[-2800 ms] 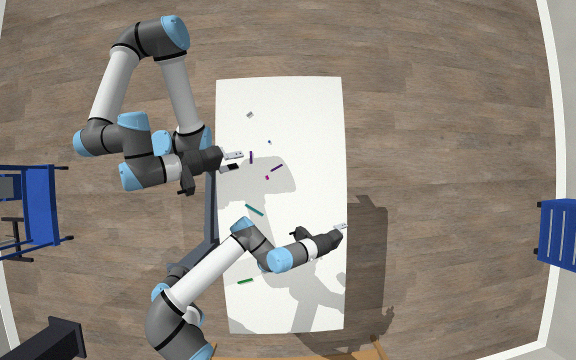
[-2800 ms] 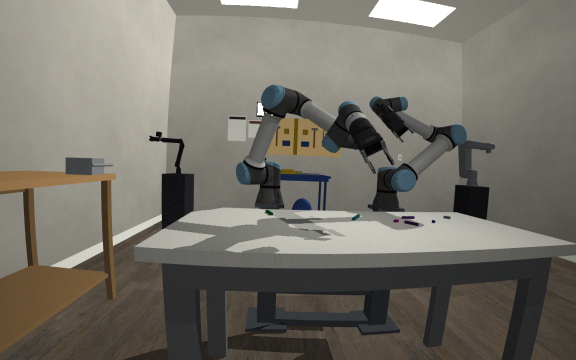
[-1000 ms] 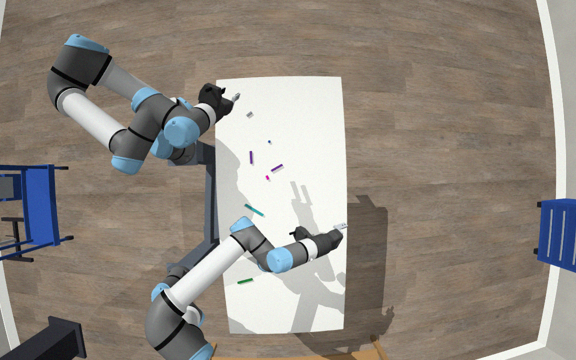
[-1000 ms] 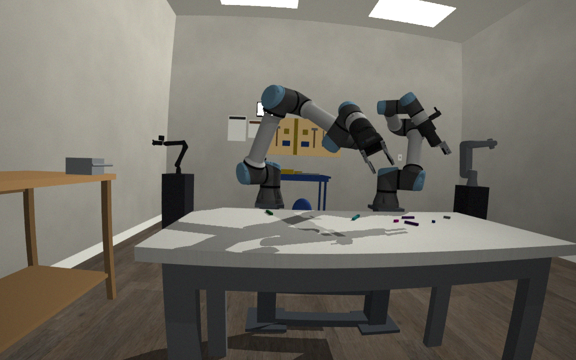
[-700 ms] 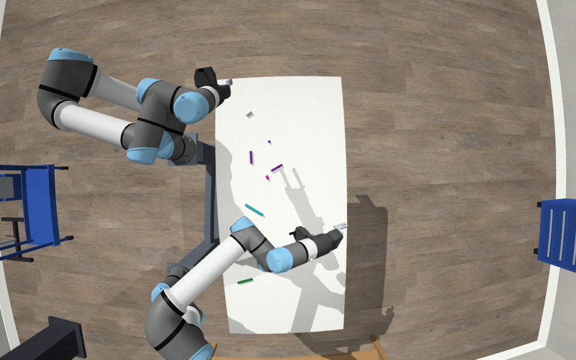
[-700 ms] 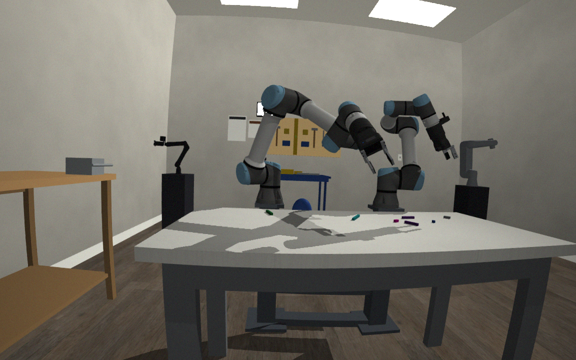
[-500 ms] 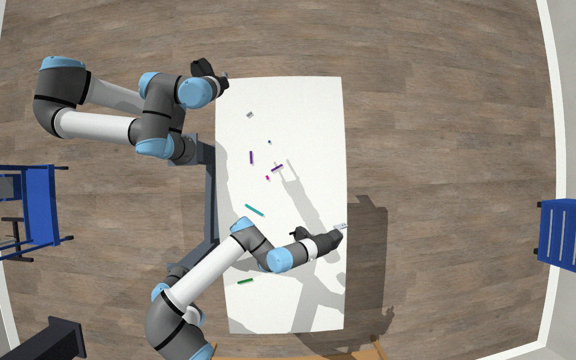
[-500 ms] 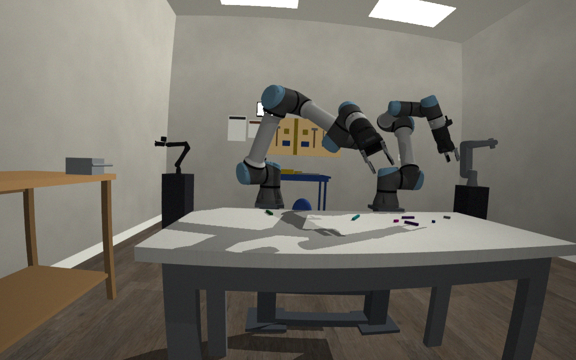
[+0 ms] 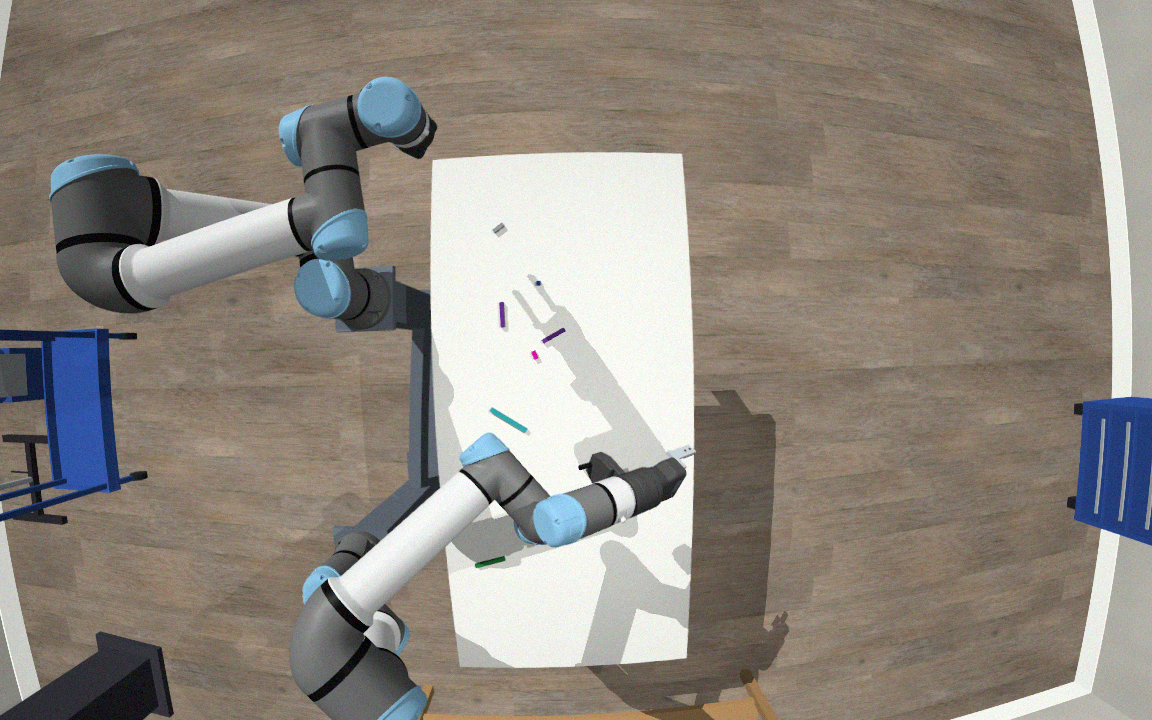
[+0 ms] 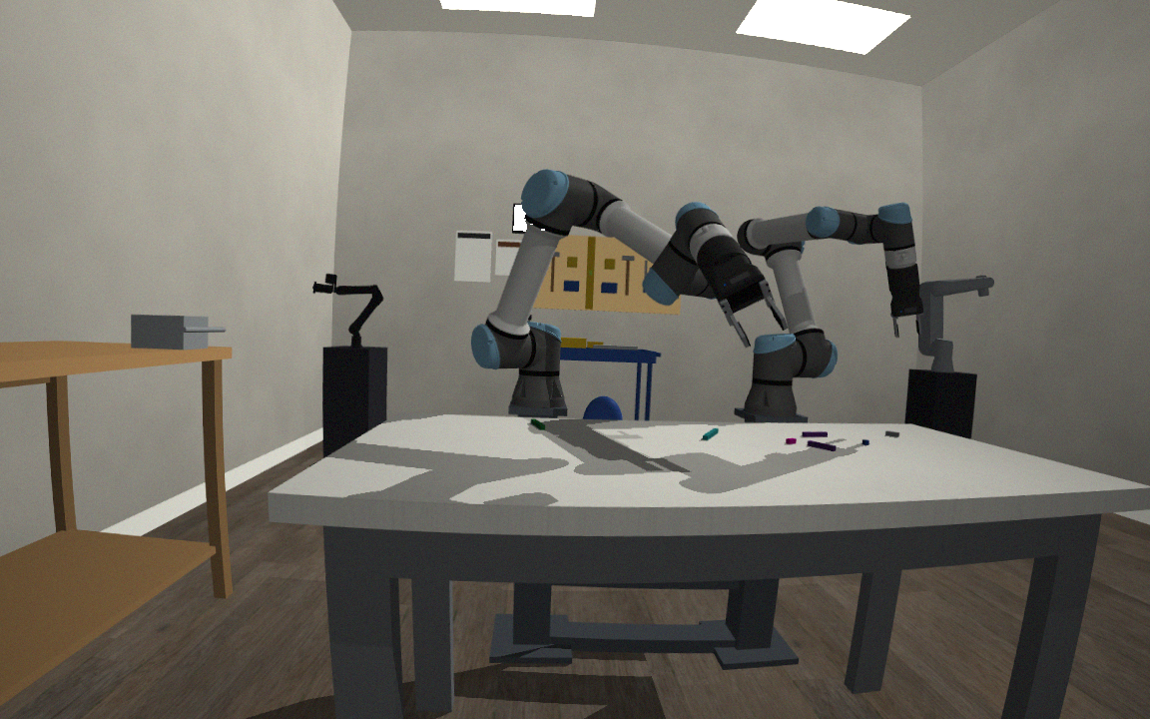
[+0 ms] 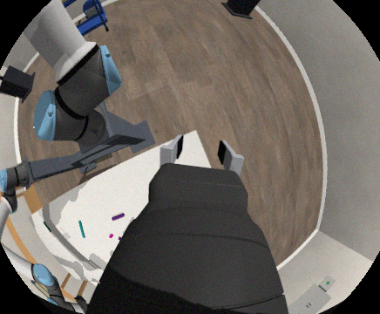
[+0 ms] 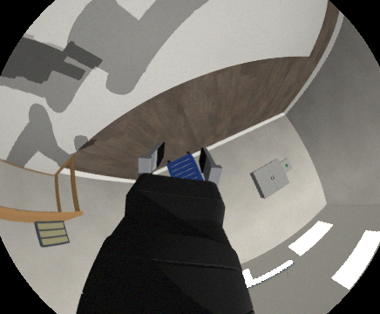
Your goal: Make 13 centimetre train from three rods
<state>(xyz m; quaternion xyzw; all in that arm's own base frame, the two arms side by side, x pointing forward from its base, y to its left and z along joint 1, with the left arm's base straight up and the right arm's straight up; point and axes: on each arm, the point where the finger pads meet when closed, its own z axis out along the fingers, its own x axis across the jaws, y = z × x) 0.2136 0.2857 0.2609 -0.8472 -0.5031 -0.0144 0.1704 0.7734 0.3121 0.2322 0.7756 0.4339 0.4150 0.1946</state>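
A white counter (image 9: pixel 616 223) (image 10: pixel 740 518) (image 11: pixel 111 192) (image 12: pixel 242 35) is set on a brown plank floor (image 9: pixel 875 268) (image 10: pixel 677 616) (image 11: pixel 199 65) (image 12: pixel 207 109), enclosed by pale walls. Arm shadows are cast across its top. A tool board (image 10: pixel 622 300) is shown only in the exterior view; a grey wall cabinet (image 11: pixel 309 301) (image 12: pixel 270 178) is shown in both wrist views. The blue rod (image 9: pixel 538 283) (image 10: pixel 864 441) and grey rod (image 9: pixel 499 229) (image 10: pixel 891 434) are seen from the top and exterior, but cannot be made out from either wrist.

All rods lie flat and apart on the counter. In the top view, one purple rod (image 9: pixel 501 314) (image 10: pixel 814 434) is pointed nearly up and down; the other purple rod (image 9: pixel 553 335) (image 10: pixel 822 444), near the magenta rod (image 9: pixel 534 355) (image 10: pixel 791 440) (image 11: pixel 111 235), is slanted up to the right. The turquoise rod (image 9: pixel 508 420) (image 10: pixel 710 434) (image 11: pixel 82 228) is slanted down to the right, while the green rod (image 9: pixel 490 562) (image 10: pixel 537 424) (image 11: pixel 47 226) is laid almost crosswise, its right end slightly raised in the picture. The left hand (image 9: pixel 424 145) (image 10: pixel 906 327) (image 11: pixel 200 145) and right hand (image 9: pixel 684 454) (image 10: pixel 764 335) (image 12: pixel 182 152) are both spread, with nothing held.
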